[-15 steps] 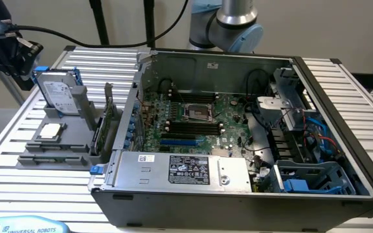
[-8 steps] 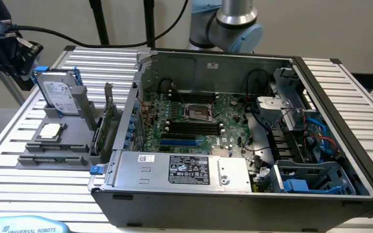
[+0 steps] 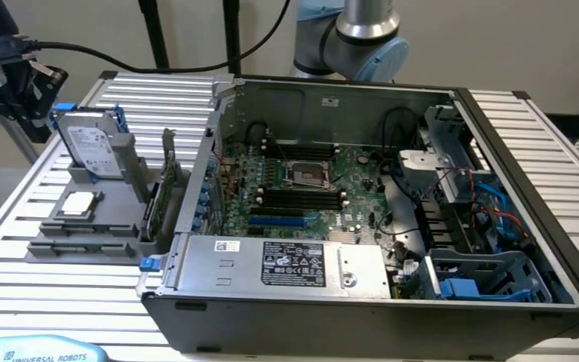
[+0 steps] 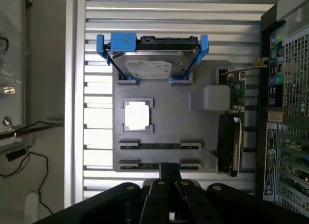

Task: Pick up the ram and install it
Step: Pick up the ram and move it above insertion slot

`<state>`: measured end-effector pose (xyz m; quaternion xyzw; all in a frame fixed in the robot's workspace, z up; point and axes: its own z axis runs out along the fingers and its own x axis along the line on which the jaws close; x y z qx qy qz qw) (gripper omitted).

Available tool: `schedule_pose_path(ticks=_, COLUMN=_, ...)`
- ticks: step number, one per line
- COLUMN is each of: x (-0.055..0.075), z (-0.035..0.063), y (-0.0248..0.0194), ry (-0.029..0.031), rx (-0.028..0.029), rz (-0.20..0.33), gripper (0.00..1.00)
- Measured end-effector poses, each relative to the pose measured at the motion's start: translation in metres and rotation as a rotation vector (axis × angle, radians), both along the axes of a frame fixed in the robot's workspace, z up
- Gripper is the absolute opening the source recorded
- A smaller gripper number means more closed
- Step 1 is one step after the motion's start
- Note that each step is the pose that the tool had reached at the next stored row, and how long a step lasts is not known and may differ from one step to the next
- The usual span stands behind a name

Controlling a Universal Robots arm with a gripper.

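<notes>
Wrist view looks straight down on a grey parts tray (image 4: 193, 132), where we find the ram (image 4: 160, 146) seated on edge in its holder, with a second stick (image 4: 145, 164) in the parallel holder just beside it. The gripper (image 4: 170, 172) hangs above that end of the tray. Its tips are drawn together on nothing and overlap the second stick's holder in the picture, with no contact evident. We judge the pick-up step to be at its approach, with nothing lifted and nothing installed: the black memory slots (image 3: 300, 197) on the motherboard (image 3: 355, 170) inside the open computer case (image 3: 370, 320) appear vacant. In our judgement the grasp calls for the tips to part and line up across the thin board before descending. The tray also carries a hard drive (image 4: 153, 64), a silver processor (image 4: 137, 115) and an expansion card (image 4: 236, 93). Tray and case rest on a slatted metal table (image 3: 28, 302). The arm's base (image 3: 360, 34) rises behind the case against a plain beige wall.
</notes>
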<state>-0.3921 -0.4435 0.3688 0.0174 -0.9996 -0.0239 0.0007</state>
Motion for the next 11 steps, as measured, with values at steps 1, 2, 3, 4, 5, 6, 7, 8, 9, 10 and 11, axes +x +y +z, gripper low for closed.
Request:
schedule_pose_path(ticks=1, x=0.0, z=-0.0004, y=0.0, ry=0.0027, rx=-0.0002, rz=0.017, gripper=0.11)
schedule_pose_path(ticks=2, x=0.0, z=-0.0007, y=0.0, ry=0.0055, rx=-0.0004, rz=0.035, gripper=0.11)
schedule_pose_path(ticks=3, x=0.0, z=-0.001, y=0.0, ry=0.0078, rx=-0.0005, rz=0.052, gripper=0.11)
schedule_pose_path(ticks=4, x=0.0, z=-0.0014, y=0.0, ry=0.0093, rx=-0.0004, rz=0.07, gripper=0.11)
schedule_pose_path(ticks=5, x=0.0, z=-0.0016, y=0.0, ry=0.0105, rx=-0.0006, rz=0.088, gripper=0.11)
schedule_pose_path(ticks=6, x=0.0, z=-0.0019, y=0.0, ry=0.0113, rx=-0.0007, rz=0.106, gripper=0.11)
schedule_pose_path(ticks=7, x=0.0, z=-0.0022, y=0.0, ry=0.0119, rx=-0.0007, rz=0.124, gripper=0.11)
schedule_pose_path(ticks=8, x=0.0, z=-0.0025, y=0.0, ry=0.0124, rx=-0.0007, rz=0.143, gripper=0.11)
schedule_pose_path(ticks=9, x=0.0, z=-0.0028, y=0.0, ry=0.013, rx=-0.0008, rz=0.162, gripper=0.11)
schedule_pose_path(ticks=10, x=0.0, z=-0.003, y=0.0, ry=0.0135, rx=-0.0009, rz=0.18, gripper=0.11)
schedule_pose_path(ticks=11, x=0.0, z=-0.0033, y=0.0, ry=0.0139, rx=-0.001, rz=0.198, gripper=0.11)
